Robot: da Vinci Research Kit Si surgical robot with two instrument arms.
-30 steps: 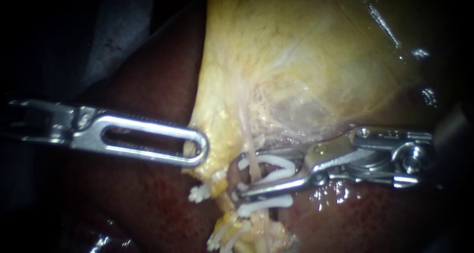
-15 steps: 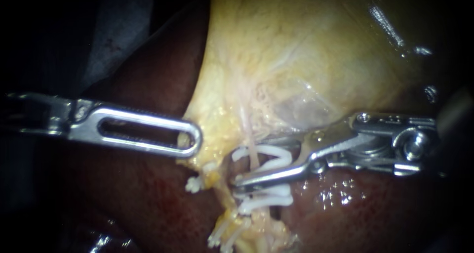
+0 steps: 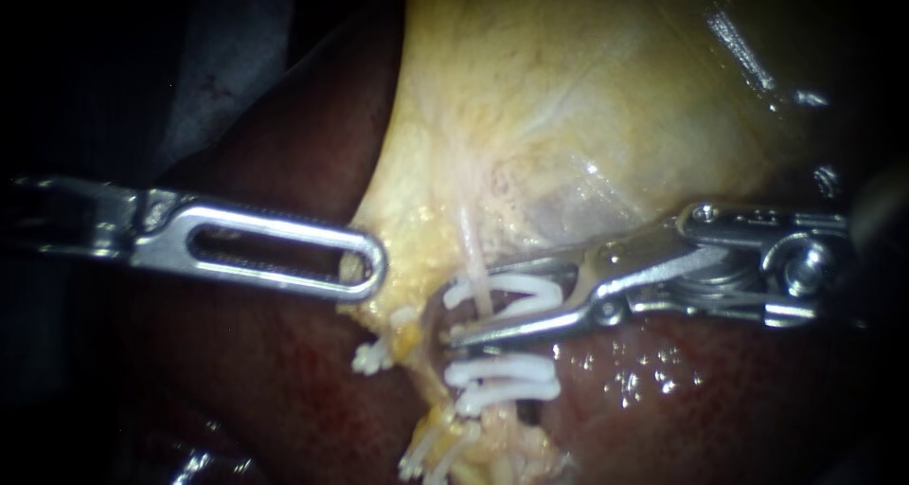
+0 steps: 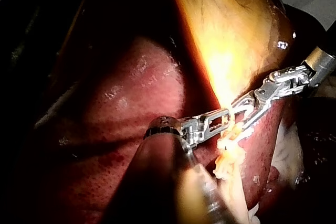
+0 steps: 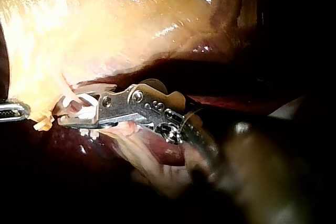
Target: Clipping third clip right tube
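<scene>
The left instrument (image 3: 371, 269), jaws clamped on the gallbladder's (image 3: 568, 116) edge just beside the tube (image 3: 471, 243), holds it taut so the right instrument (image 3: 466, 307), jaws gripping a white clip (image 3: 516, 286) astride the tube just above two set clips (image 3: 502, 376), can squeeze it squarely.

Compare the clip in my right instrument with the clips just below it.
The held clip gapes, its arms apart astride the tube, between the right instrument's jaws; the lower clips lie flat, closed and free of any instrument. All are white and appear to sit on the same tube.
</scene>
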